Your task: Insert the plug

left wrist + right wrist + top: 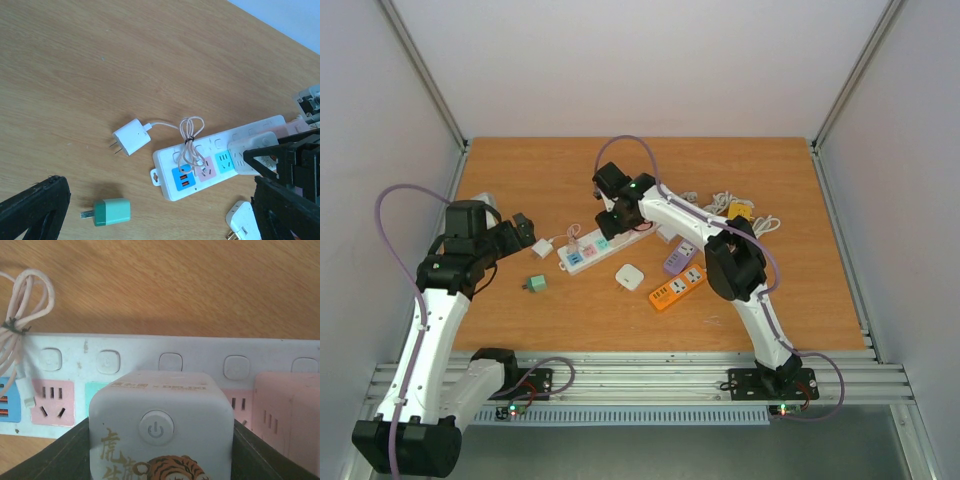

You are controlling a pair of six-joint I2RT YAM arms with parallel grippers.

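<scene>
The plug (160,425) is a white cube with a power button and a tiger print. My right gripper (161,450) is shut on it, with a dark finger (60,457) on each side. It sits over the socket just right of the teal one on the long white power strip (200,352); I cannot tell whether its pins are in. In the top view the right gripper (617,213) is at the middle of the strip (582,256). The left wrist view shows the plug (250,152) over the strip (200,150). My left gripper (525,232) hangs open and holds nothing, left of the strip's end.
A white charger (131,136) with a bundled cable (190,131) lies by the strip's left end. Nearby lie a green adapter (111,211) and a white plug (629,276). A pink cube (290,410) sits on the strip. Purple (680,258) and orange (677,285) strips lie to the right.
</scene>
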